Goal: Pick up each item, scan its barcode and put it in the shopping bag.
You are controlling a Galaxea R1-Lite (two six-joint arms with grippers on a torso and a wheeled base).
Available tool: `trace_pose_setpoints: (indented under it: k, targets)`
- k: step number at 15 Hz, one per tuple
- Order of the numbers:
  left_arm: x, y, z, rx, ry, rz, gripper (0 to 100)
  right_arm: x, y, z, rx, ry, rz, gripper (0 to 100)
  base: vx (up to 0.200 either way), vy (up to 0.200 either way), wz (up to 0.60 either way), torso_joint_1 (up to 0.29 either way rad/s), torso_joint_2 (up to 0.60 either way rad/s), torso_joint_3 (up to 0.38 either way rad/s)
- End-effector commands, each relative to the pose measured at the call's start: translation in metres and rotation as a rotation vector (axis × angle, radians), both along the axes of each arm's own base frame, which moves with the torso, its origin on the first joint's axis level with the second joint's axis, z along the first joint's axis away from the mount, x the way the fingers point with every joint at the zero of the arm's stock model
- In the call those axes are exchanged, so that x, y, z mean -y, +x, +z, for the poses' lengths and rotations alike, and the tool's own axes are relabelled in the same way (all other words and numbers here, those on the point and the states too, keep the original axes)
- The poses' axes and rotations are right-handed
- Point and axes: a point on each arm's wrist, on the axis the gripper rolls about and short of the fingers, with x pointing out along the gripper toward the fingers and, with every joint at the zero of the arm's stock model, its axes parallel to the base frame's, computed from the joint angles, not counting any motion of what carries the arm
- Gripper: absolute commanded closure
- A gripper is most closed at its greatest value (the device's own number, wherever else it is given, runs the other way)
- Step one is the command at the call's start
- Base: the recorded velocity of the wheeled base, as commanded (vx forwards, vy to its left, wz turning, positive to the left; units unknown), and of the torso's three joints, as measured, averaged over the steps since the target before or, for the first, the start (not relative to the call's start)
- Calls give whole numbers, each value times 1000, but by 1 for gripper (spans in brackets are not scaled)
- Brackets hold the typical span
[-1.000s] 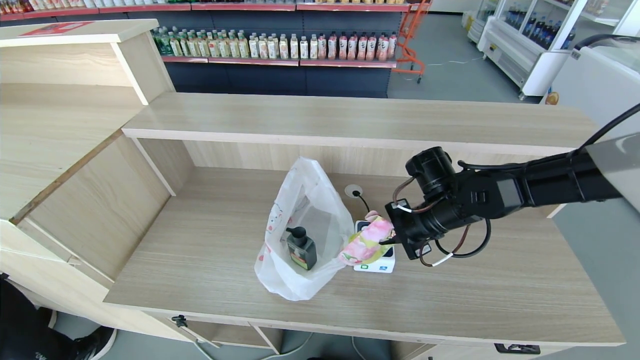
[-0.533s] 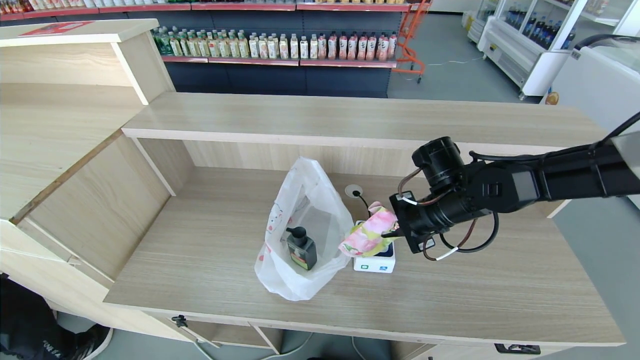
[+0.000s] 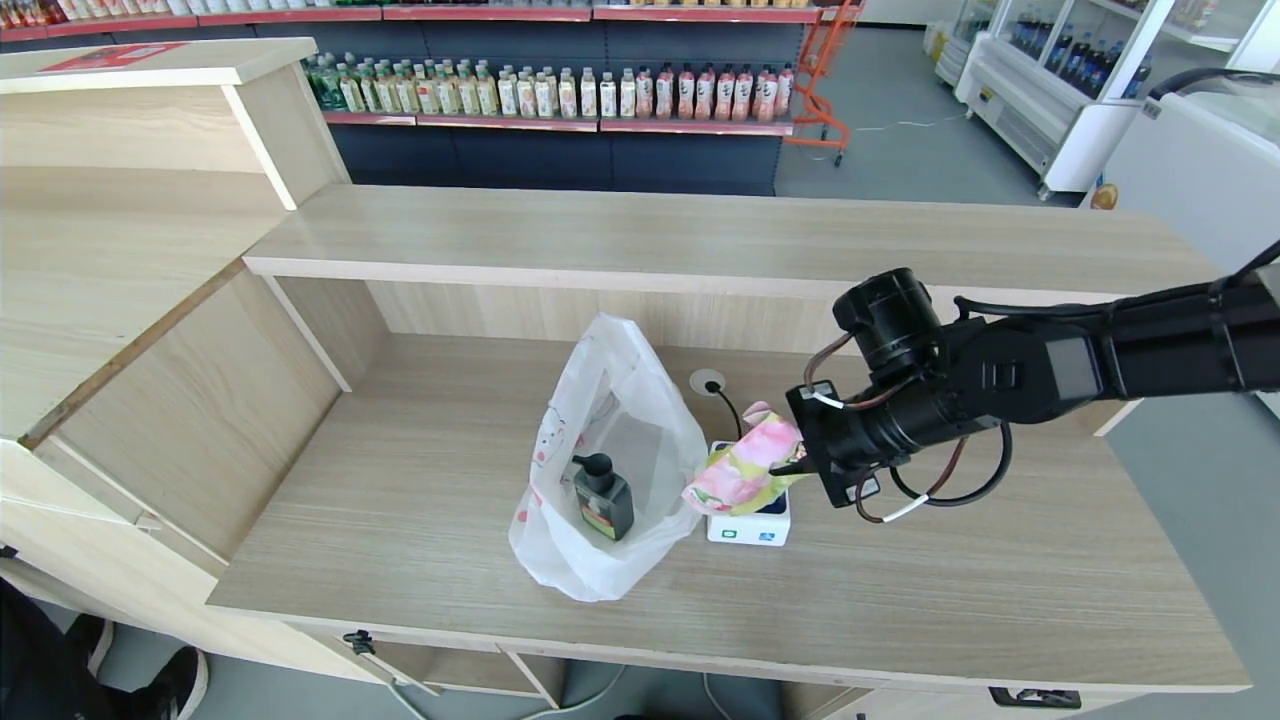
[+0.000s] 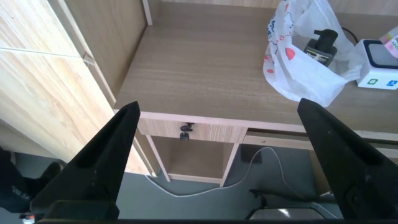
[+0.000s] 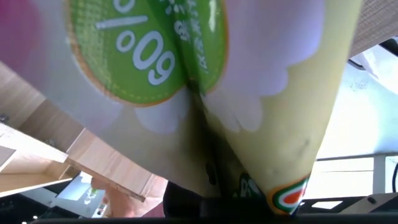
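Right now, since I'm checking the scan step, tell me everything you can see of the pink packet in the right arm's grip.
The packet is a soft, crinkled pouch of glossy film, pink with yellow-green and white patches. The right wrist view shows a round green patch with white print. The right gripper pinches one end, holding it tilted above the white scanner. Its low end is beside the shopping bag; I cannot tell if they touch.

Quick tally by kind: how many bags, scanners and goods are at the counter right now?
Shopping bag: 1
Scanner: 1
Goods: 2, the pump bottle inside the bag and the snack pouch held in the right tool
Total: 4
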Motion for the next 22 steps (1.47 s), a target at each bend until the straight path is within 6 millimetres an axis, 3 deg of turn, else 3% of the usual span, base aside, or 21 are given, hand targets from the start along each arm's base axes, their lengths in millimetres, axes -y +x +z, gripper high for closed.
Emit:
trace_pose_setpoints:
  k: [1, 2, 3, 4, 5, 7, 10, 12, 16, 18, 22]
  targets:
    - [0, 0, 0, 1, 0, 0, 0, 11, -24, 45, 112, 2, 9, 100, 0, 0, 0, 0, 0, 0]
    - [0, 0, 0, 1, 0, 0, 0, 21, -50, 77, 248, -45, 79, 100, 0, 0, 0, 0, 0, 0]
    - [0, 0, 0, 1, 0, 0, 0, 28, -67, 89, 327, -103, 148, 100, 0, 0, 0, 0, 0, 0]
    - [0, 0, 0, 1, 0, 0, 0, 39, -92, 95, 477, -272, 320, 100, 0, 0, 0, 0, 0, 0]
    - [0, 0, 0, 1, 0, 0, 0, 47, -98, 86, 535, -412, 434, 100, 0, 0, 0, 0, 0, 0]
    - [0, 0, 0, 1, 0, 0, 0, 68, -95, 64, 613, -623, 571, 100, 0, 0, 0, 0, 0, 0]
    - [0, 0, 0, 1, 0, 0, 0, 78, -88, 45, 712, -745, 639, 100, 0, 0, 0, 0, 0, 0]
    - [0, 0, 0, 1, 1, 0, 0, 79, -91, 45, 715, -747, 641, 100, 0, 0, 0, 0, 0, 0]
    - [0, 0, 0, 1, 6, 0, 0, 84, -116, 44, 738, -713, 663, 100, 0, 0, 0, 0, 0, 0]
    - [0, 0, 0, 1, 6, 0, 0, 84, -121, 41, 761, -668, 693, 100, 200, 200, 0, 5, 0, 7]
    - [0, 0, 0, 1, 9, 0, 0, 78, -104, 30, 762, -660, 702, 100, 200, 200, 0, -8, -2, 6]
